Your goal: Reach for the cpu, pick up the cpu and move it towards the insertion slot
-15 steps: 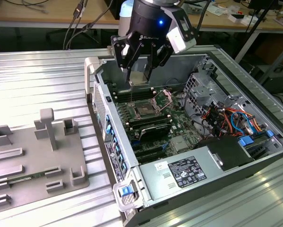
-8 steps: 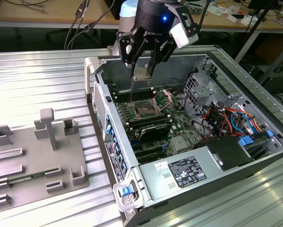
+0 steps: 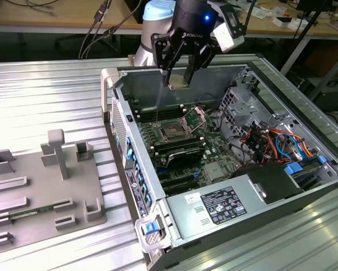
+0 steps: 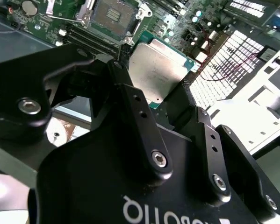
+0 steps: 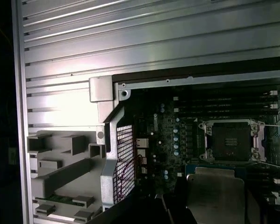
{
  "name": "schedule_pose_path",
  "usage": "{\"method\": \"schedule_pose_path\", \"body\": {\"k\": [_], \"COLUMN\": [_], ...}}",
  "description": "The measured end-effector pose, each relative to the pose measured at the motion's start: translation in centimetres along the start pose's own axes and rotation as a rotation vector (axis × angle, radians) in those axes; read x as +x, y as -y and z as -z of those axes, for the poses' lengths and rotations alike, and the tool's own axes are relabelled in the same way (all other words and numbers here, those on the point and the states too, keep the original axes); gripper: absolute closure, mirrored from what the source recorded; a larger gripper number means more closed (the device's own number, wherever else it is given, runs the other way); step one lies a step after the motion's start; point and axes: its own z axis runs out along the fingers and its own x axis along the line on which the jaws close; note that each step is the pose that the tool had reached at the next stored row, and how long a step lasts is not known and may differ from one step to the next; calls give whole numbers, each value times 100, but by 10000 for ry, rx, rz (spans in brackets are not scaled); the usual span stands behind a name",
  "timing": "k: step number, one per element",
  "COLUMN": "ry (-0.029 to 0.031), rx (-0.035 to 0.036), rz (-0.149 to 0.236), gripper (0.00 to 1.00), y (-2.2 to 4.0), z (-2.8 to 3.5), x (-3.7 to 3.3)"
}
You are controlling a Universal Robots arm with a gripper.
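- Gripper (image 3: 180, 81) hangs above the open computer case (image 3: 304, 186), over the back half of the motherboard (image 3: 183, 144); the arm comes in from the case's far wall.
- Fingers are clamped on the cpu (image 3: 180, 82): a flat square chip with silvery top, held by its edges between the black fingertips, clear of everything below.
- In the second wrist view the cpu (image 4: 156, 70) sits between the two black fingers (image 4: 137, 116), with the green board edge showing round its metal lid; its face is tilted toward the camera.
- In the first wrist view the cpu (image 5: 217, 196) shows as a grey plate just beside the insertion slot (image 5: 231, 140), not over its dark centre.
- Insertion slot (image 3: 174, 129) is on the motherboard below the gripper and a little toward the case's front; the silver frame is open, latch plate (image 3: 196, 117) hinged up beside it, and the dark centre is bare.
- In the second wrist view the insertion slot (image 4: 112, 15) lies past the cpu's far edge and looks unoccupied.
- Grey fixture plate (image 3: 42, 186) with raised blocks lies outside the case, on the ribbed metal table (image 3: 44, 96), well apart from the gripper.
- Progress, judged: reach done, pick done, cpu is airborne and already inside the case's footprint.
- Left: the carry is not finished. The cpu is high above the insertion slot and offset from it, and the two are not touching.
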Motion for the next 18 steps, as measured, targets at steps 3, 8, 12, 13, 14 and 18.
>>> {"method": "schedule_pose_path", "body": {"k": [3,8,12,13,14,18], "ry": [1,1,1,1,1,1], "rx": [-1,0,-2,-1,0,-1], "rz": [8,8,10,9,10,10], "gripper": [45,45,45,45,45,45], "y": [-70,-176,-281,-315,-328,-383], "z": [-2,-3,-4,-3,-3,-4], "x": [-33,-82,-170,-198,-210,-243]}}
